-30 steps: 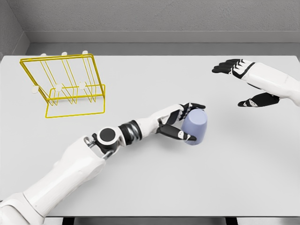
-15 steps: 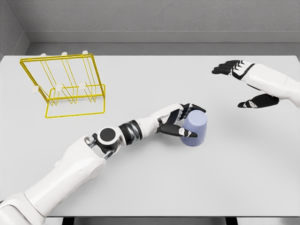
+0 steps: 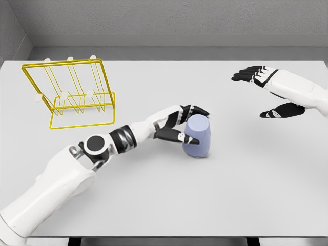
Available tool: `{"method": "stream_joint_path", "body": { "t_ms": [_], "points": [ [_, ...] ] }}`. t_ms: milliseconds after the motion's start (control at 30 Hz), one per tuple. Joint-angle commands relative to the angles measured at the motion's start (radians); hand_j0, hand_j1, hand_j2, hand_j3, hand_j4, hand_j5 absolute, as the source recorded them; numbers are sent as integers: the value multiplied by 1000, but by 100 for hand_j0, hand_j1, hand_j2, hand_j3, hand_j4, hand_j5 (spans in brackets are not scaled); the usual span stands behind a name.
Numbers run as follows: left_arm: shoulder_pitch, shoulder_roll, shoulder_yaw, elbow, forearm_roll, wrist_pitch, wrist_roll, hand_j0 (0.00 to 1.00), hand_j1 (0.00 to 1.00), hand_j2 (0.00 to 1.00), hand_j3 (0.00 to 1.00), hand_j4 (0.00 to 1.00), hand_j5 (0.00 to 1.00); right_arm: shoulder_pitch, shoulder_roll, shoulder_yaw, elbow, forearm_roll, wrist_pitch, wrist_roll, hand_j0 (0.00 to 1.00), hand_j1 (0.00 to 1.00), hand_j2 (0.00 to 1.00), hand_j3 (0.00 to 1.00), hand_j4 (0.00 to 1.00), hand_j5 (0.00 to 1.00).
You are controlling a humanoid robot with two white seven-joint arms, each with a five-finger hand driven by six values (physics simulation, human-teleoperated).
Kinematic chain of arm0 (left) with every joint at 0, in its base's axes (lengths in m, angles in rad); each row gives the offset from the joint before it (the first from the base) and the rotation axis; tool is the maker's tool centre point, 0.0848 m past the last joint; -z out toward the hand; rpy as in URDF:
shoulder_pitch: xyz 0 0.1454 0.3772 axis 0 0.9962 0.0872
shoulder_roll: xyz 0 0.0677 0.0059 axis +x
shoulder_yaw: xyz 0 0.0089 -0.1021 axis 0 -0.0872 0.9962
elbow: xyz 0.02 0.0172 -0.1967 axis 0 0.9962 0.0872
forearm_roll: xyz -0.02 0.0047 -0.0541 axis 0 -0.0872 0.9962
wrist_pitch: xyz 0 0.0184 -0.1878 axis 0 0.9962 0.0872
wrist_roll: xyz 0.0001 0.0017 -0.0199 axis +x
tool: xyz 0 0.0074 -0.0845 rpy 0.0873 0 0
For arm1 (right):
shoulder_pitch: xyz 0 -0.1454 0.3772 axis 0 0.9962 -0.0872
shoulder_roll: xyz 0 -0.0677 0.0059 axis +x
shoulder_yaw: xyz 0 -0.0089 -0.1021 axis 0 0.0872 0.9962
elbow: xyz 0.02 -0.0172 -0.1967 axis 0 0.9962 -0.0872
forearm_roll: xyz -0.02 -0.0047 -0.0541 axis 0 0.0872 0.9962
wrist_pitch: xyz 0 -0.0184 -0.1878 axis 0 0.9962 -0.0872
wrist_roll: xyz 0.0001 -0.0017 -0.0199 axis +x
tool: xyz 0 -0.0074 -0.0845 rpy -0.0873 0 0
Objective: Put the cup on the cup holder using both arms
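The left hand (image 3: pixel 180 124) fingers (image 3: pixel 201 110) wrap the upside-down cup (image 3: pixel 197 136), thumb across its side.

A pale grey table (image 3: pixel 246 195) carrying two things.
A yellow wire cup holder (image 3: pixel 72 92) stands at the far left, its upright frame tilted and its pegs capped with white tips. A lavender cup (image 3: pixel 197 136) sits upside down near the middle, well apart from the holder.
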Motion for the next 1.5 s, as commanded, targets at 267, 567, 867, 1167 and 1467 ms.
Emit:
{"method": "stream_joint_path", "body": {
  "t_ms": [267,567,867,1167,1467],
  "points": [
    [21,88,64,-74,11,-3,-1,66,66,66,66,66,66,0,-1,0,-1,-7,3,-1,100,100,100,100,100,100],
    [64,159,116,-146,13,-3,-1,65,65,65,65,65,65,0,-1,0,-1,-7,3,-1,100,100,100,100,100,100],
    [86,249,170,-191,64,-27,-1,65,65,65,65,65,65,0,-1,0,-1,-9,3,-1,100,100,100,100,100,100],
    [91,291,215,-206,91,-44,-1,65,65,65,65,65,65,0,-1,0,-1,-9,3,-1,100,100,100,100,100,100],
    [91,318,245,-224,113,-46,-1,59,59,59,59,59,59,2,1,0,-1,-9,3,-1,100,100,100,100,100,100]
  ]
}}
